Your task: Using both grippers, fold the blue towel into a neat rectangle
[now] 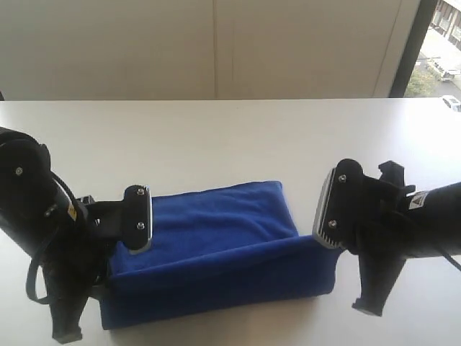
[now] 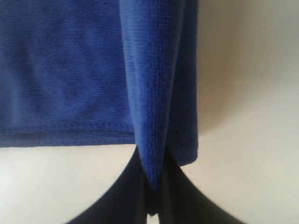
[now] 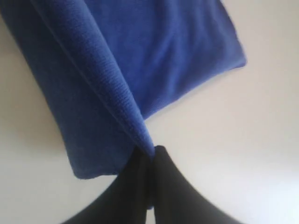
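- The blue towel [image 1: 216, 245] lies on the white table [image 1: 216, 137] between my two arms. Its far part rests flat, and its near edge is raised into a band strung from one arm to the other.
- My left gripper [image 2: 150, 186] has its jaws narrow, pinched on a thin fold at one end of that raised edge. The cloth runs out from between the fingertips.
- My right gripper [image 3: 152, 159] is likewise almost closed, nipping the opposite end at its very tip.
- Step, as I judge it: the raised edge is to be carried over the flat part to make the fold.
- Risk 1: the right hold takes little cloth, so an outward pull or a quick swing could draw the corner free and drop that side.
- Risk 2: if my arms travel unevenly, the edge would land askew and the rectangle come out crooked.
- Risk 3: slack between the grippers would let the band sag and crease, while too much tension could drag the flat part across the table.
- Risk 4: I cannot tell whether each pinch holds one layer or two, and a stray layer would spoil the fold.
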Controlling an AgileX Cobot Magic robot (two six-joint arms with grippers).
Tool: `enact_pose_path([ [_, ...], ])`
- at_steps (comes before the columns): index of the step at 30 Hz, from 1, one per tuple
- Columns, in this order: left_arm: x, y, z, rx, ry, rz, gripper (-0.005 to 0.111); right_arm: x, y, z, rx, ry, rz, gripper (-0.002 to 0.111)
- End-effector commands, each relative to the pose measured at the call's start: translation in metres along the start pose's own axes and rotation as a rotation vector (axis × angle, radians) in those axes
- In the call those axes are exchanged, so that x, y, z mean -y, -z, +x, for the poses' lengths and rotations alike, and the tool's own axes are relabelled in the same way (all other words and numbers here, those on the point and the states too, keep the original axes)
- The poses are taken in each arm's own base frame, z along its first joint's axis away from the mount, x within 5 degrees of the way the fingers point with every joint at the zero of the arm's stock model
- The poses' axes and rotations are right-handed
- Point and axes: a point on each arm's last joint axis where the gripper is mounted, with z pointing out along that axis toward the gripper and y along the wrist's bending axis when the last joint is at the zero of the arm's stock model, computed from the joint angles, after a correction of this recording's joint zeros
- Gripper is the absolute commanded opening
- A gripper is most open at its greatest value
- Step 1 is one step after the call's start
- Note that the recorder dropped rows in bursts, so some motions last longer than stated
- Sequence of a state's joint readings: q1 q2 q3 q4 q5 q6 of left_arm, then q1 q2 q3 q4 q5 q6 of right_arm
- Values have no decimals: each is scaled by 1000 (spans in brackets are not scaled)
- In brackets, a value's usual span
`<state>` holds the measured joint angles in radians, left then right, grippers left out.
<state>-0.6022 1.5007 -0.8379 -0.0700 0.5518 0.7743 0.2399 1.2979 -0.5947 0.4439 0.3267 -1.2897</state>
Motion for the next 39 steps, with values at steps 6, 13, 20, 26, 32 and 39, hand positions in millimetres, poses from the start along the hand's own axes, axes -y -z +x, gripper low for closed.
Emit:
enact_pose_path([
  [6, -19, 6, -4, 96, 75, -173, 0, 20, -26, -2, -1, -26, 126, 0],
  [13, -43, 10, 16, 114, 232, -273, 0, 42, -47, -14, 5, -33, 162, 0],
  [20, -56, -9, 11, 153, 229, -324, 0, 58, -78, -21, -11, -37, 167, 0],
  [26, -65, -21, 16, 151, 255, -337, 0, 64, -97, -22, -24, -39, 157, 0],
  [32, -75, -26, 21, 170, 277, -376, 0, 72, -114, -24, -28, -39, 175, 0],
  [39, -80, -33, 26, 160, 296, -379, 0, 75, -133, -23, -41, -40, 169, 0],
])
